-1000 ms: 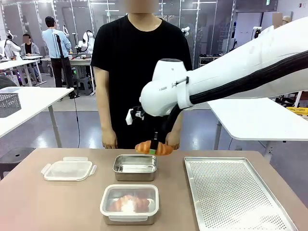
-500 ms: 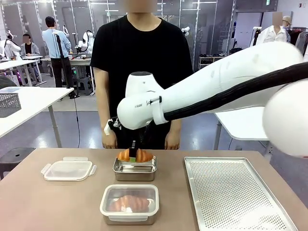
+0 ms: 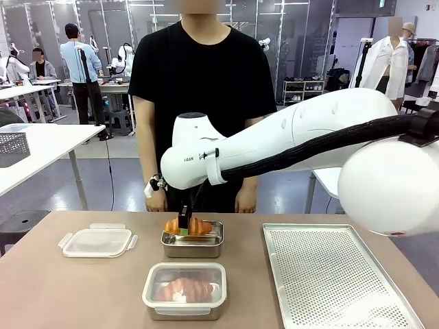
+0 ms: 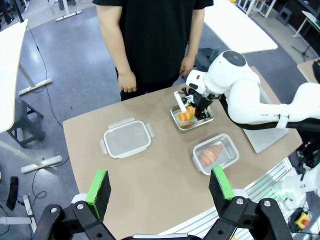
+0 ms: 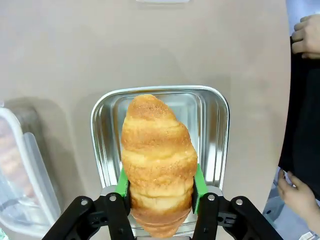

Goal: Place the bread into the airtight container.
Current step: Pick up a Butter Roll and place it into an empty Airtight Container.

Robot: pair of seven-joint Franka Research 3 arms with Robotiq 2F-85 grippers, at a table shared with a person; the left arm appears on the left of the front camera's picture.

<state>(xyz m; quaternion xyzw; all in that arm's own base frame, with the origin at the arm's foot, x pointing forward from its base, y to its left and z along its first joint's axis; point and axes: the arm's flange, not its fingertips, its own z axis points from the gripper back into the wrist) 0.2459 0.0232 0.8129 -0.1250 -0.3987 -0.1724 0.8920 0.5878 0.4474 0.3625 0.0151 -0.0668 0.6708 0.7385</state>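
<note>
A golden croissant-shaped bread [image 3: 194,225] [image 5: 157,150] is held in my right gripper [image 3: 184,229] [image 5: 159,186], whose green pads are shut on its sides. It hangs just over the open metal airtight container [image 3: 193,245] [image 5: 220,145] at the table's far middle, whose inside looks bare. From high above, the left wrist view shows the same bread [image 4: 186,115] over the container [image 4: 207,118]. My left gripper [image 4: 160,192] stands open far above the table, nothing between its fingers.
A second container [image 3: 184,291] [image 4: 215,154] with a clear lid on and bread inside sits nearer me. A loose clear lid [image 3: 97,241] [image 4: 126,140] lies at the left. A perforated metal tray [image 3: 336,274] lies at the right. A person stands at the far edge.
My right arm has carried the bread leftward from beside the tray to above the open metal container and lowered it a little.
</note>
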